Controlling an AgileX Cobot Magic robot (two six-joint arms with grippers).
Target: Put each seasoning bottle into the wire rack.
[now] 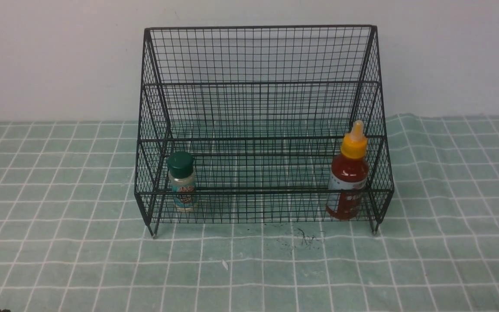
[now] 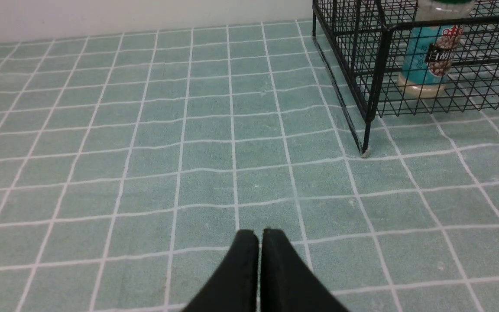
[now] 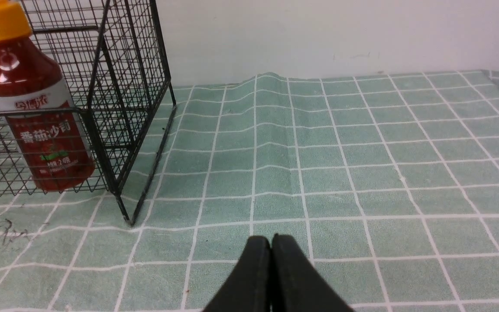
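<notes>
Both seasoning bottles stand upright on the lowest shelf of the wire rack (image 1: 258, 130): green-capped shaker (image 1: 182, 181) at its left end, red sauce bottle (image 1: 348, 173) at its right. My left claw (image 2: 260, 236) and right claw (image 3: 271, 242) sit closed and empty, each well outside the rack's near corners; nothing seems left to place.

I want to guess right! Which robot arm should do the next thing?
Neither: both bottles already stand in the wire rack. The shaker is on the left, the sauce bottle on the right. The left gripper and right gripper are shut and empty.
</notes>
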